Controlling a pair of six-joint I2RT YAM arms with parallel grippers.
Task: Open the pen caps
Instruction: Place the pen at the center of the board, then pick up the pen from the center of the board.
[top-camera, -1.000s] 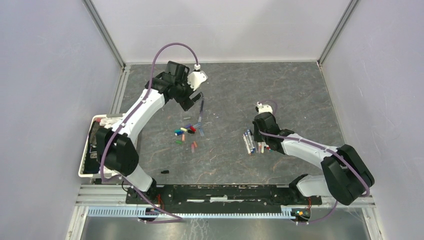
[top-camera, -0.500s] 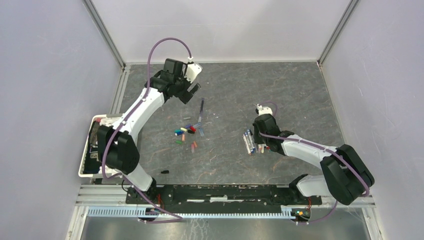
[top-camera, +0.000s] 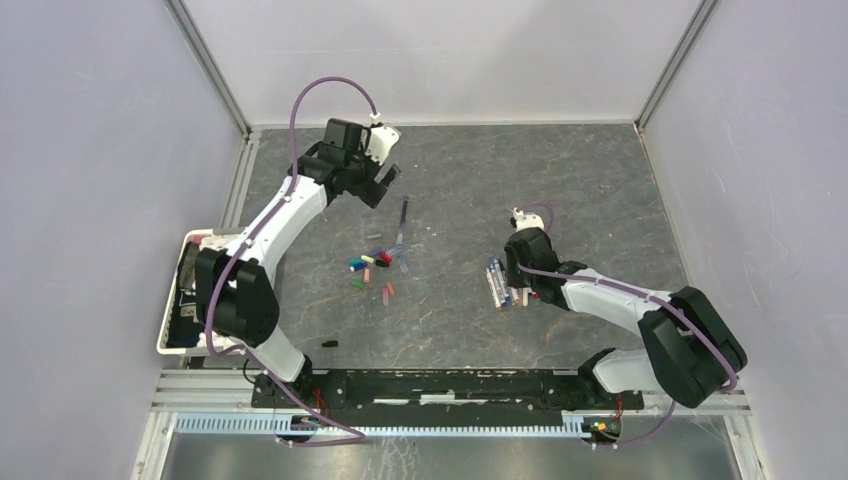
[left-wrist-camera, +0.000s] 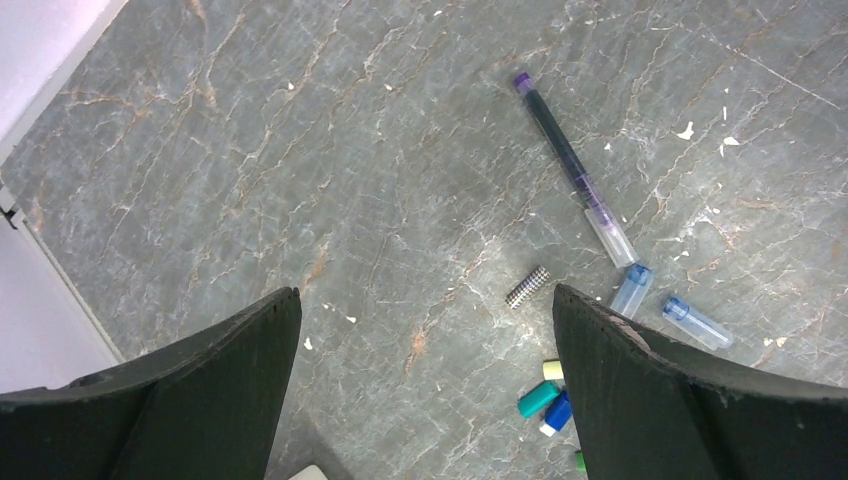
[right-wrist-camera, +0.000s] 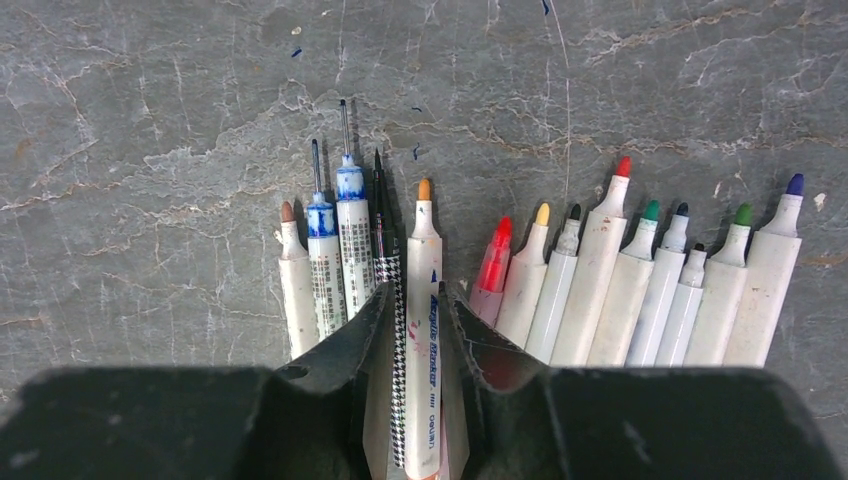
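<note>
My left gripper (left-wrist-camera: 425, 297) hangs over the far left of the grey marbled tabletop (left-wrist-camera: 300, 150). Its two black fingers (left-wrist-camera: 210, 400) are spread wide, holding nothing and touching nothing. Just right of it lies a long dark-barrelled pen with a purple far end (left-wrist-camera: 567, 160) and a pale clear sleeve (left-wrist-camera: 612, 238) at its near end, which I take for a cap not yet pulled. Fetching this pen is, I judge, the step in hand. To do it well I should come down square across the dark barrel around its middle, one finger on each side. The clear end has to stay free, so my other hand can draw it straight off along the pen's length. I should also keep clear of the two loose clear-and-blue plastic caps (left-wrist-camera: 632, 290) lying just beside that end, since a nudge would send them rolling. Nearer me, the scatter of small coloured plastic caps (top-camera: 370, 265) lies not far from the pen's clear end. Far to the right, my right gripper (right-wrist-camera: 415, 292) is low at the row of bare-tipped white markers (right-wrist-camera: 620, 290) — closed down to the width of one white marker with an orange tip (right-wrist-camera: 424, 250), which runs between my fingers. A thin black pen with a checked barrel (right-wrist-camera: 392, 290) is crowded against its left side.
</note>
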